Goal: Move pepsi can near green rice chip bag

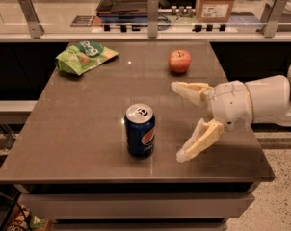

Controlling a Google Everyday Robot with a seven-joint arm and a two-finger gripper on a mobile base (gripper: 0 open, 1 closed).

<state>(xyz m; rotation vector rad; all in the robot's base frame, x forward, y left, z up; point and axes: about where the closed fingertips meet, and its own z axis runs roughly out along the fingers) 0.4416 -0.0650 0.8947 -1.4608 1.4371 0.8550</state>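
Our gripper hangs right of centre, jaws apart, beside the upright pepsi can; the green rice chip bag lies upper left.

Feed: I work from a single camera view.
Position: I look from above the near edge of the table.
Facing: forward and down across the tabletop, toward the far counter with the cardboard box.
Closeness: the tabletop fills most of my frame, with the pepsi can low centre, the green rice chip bag far left and the apple far back.
Gripper in frame: the gripper enters at the frame's right edge, fingers spread wide, beside the can and apart from it.
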